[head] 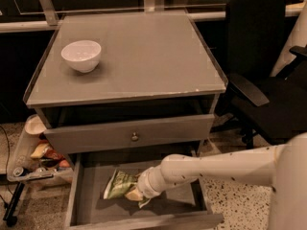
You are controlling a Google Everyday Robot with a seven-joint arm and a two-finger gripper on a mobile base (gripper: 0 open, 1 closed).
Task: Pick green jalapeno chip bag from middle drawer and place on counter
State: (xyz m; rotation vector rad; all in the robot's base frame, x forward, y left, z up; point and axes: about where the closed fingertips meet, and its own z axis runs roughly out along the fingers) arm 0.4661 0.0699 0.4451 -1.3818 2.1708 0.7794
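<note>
Camera view, from the near edge outward. Nearest, the middle drawer [86, 211], pulled open at the bottom of the cabinet. Inside the drawer, toward its left half and lifted just off the bottom, the green jalapeno chip bag [116, 183]. Also inside the drawer and touching the right end of the bag, the gripper [136, 194], at the end of the white arm [216, 166] reaching in over the drawer's right wall. The gripper is closed on the bag. Probably a very light and soft thing to handle, crinkly and a little slippery, with easily broken chips inside. Better to pinch gently a flat sealed edge or a corner, not to squeeze the puffed middle. Just above the drawer, a closed drawer front [182, 128] with a round knob [135, 137]. Higher and farther back from the drawer, the counter [153, 56], with a white bowl [81, 55] on its left part. Far to the right of the drawer, a black chair [259, 61].
</note>
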